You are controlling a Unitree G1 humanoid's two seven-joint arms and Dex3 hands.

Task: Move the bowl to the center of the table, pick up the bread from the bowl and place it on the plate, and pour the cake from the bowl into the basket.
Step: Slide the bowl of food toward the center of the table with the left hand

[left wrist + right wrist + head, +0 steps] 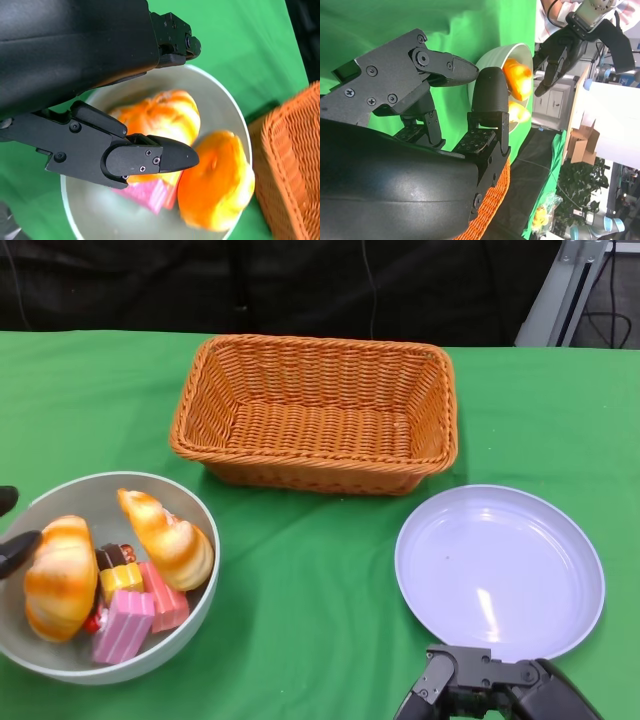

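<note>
The grey bowl (200, 530) stands at the table's front left and holds two orange bread rolls (60, 575) (170, 535), pink cake slices (125, 625) and a small yellow cake (120, 578). My left hand (15, 540) is at the bowl's left rim, its fingers apart; in its wrist view one finger (150, 155) lies over a bread roll (160, 112) and the bowl (235, 110). The white plate (500, 570) lies empty at the front right. My right hand (490, 690) hovers just in front of it, its fingers (487, 95) nearly closed and holding nothing.
An empty wicker basket (315, 410) stands at the back centre, behind the bowl and the plate. Green cloth covers the table. A metal stand leg (560, 290) rises beyond the back right edge.
</note>
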